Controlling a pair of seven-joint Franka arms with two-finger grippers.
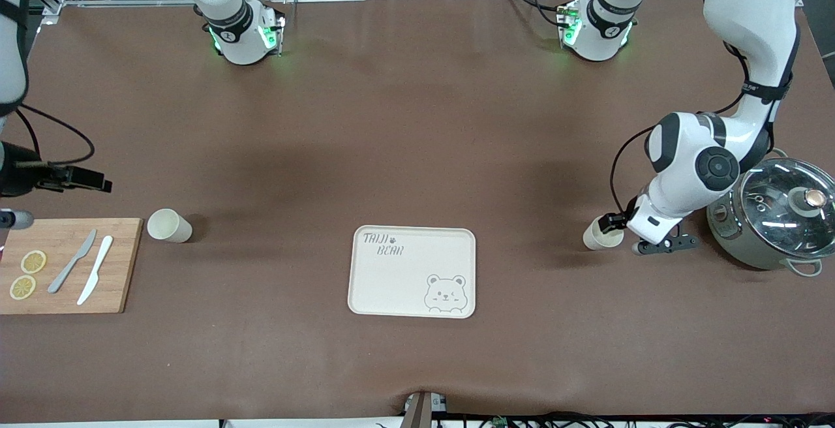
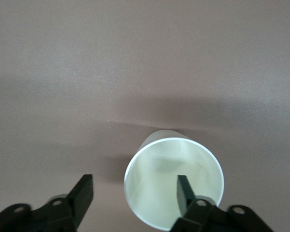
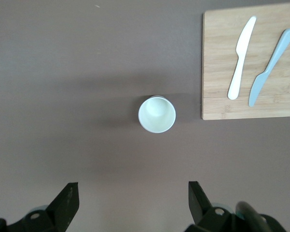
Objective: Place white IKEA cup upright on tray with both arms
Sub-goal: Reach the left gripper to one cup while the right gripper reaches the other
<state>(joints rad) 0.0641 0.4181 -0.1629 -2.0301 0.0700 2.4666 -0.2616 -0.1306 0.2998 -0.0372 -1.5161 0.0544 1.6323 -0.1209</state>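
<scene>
Straddling cup (image 2: 173, 186) rim (left fingers (image 2: 184, 191)), tray (image 1: 412, 271) bare

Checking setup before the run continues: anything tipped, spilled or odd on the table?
One cup, beside the pot, stands upright, mouth toward the left end effector, which has one finger inside the rim. The second cup, by the cutting board, stands upright. Nothing spilled.
</scene>
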